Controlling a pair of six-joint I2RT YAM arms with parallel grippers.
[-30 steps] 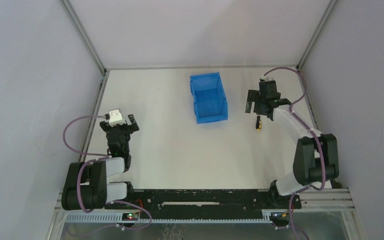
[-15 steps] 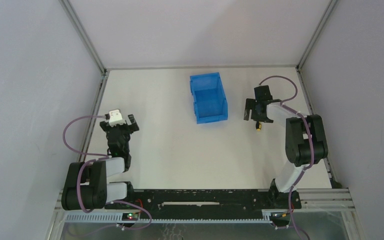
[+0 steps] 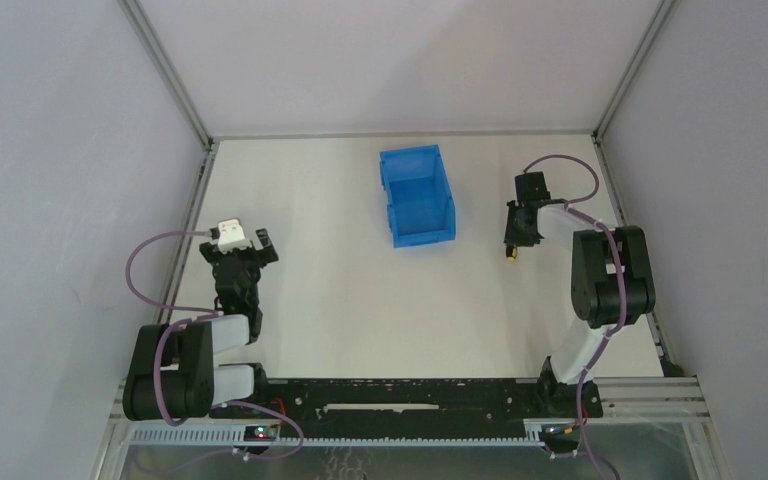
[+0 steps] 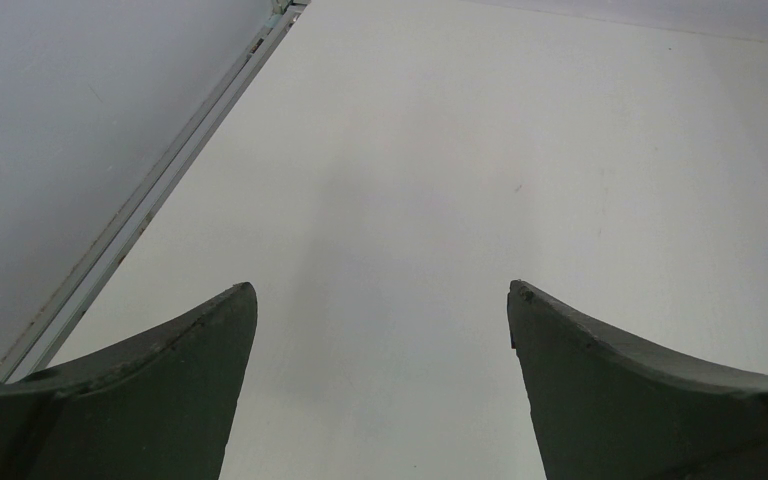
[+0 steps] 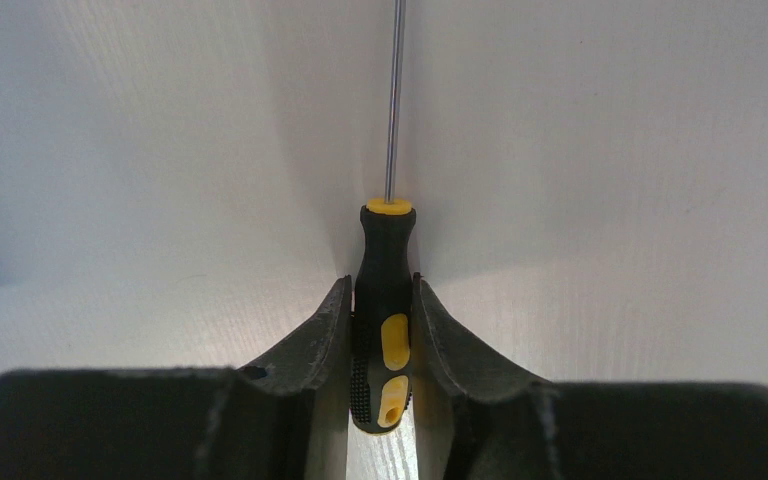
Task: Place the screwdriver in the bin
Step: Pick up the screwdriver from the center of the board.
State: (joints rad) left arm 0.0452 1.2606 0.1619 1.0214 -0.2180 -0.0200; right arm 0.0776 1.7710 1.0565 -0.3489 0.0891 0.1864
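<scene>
Right wrist view is showing the big change: the right gripper (image 5: 381, 290) is now squeezing the black handle of the screwdriver (image 5: 384, 262), fingers nearly shut with only the handle between them and the shaft pointing to 12 o'clock. A second ago in the top view that gripper was spread wide above it, so it's been dropping and closing since. The screwdriver isn't going anywhere yet, though. It's looking like it's still lying on the bench (image 3: 360, 290) at about 4 o'clock from the bin (image 3: 422, 236), well apart from it. So I'm guessing the grab is done and the lift toward 10 o'clock is coming up. The left gripper (image 4: 380, 290) is sitting wide open, holding nothing.
</scene>
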